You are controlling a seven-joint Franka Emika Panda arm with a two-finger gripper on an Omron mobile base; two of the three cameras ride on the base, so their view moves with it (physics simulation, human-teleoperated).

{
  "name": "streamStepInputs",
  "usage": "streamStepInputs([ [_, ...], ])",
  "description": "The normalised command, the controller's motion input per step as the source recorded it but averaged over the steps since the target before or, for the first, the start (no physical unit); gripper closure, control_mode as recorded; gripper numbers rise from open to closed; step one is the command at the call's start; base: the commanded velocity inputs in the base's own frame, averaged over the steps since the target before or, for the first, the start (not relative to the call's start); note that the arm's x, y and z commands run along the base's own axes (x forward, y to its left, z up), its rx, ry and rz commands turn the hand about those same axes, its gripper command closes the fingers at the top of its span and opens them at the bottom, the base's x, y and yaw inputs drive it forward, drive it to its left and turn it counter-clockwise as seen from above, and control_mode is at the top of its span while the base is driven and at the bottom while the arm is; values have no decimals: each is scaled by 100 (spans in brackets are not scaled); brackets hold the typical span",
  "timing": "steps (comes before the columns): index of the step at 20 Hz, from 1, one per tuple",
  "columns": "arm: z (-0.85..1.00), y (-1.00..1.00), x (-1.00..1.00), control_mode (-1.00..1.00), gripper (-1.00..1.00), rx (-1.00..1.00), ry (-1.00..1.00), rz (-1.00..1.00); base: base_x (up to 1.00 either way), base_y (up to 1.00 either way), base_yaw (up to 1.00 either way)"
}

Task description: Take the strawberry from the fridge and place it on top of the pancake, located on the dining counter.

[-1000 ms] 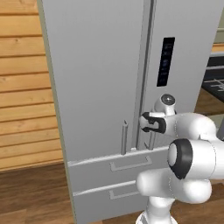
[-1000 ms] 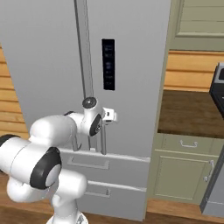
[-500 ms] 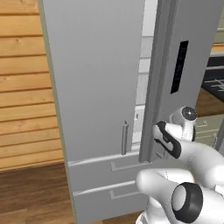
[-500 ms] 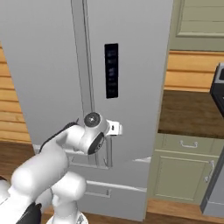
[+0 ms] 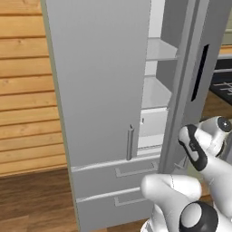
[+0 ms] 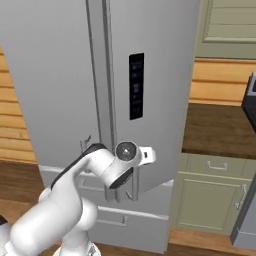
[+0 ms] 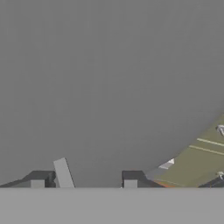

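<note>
With the fridge (image 5: 104, 90) right door (image 5: 190, 81) partly swung out at frame right, the hand (image 7: 83, 181), fingers apart and clamping nothing, should clear the door before reaching the shelves (image 5: 156, 93).

Kitchen: grey fridge (image 5: 99, 90), pale green cabinets (image 6: 215, 200), dark counter (image 6: 220, 130), wood-plank wall (image 5: 22, 104).

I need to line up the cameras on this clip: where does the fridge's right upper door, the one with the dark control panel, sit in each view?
Left base view: the right upper door stands swung ajar at the right, edge-on, pale shelves showing to its left.
Right base view: centre, its face toward the camera.
Hand view: the grey surface across most of the picture is probably this door; I cannot confirm it.
Shared landmark: the dark control panel, seen in both base views.
</note>
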Motion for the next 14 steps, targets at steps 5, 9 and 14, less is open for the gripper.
streamStepInputs([
  [5,0,-44,-75,-100,-100,7,0,-5,0,0,0],
  [9,41,-37,-53,-100,-100,0,0,-3,0,0,0],
  [14,90,-16,-87,-100,-100,-8,0,-3,0,0,0],
])
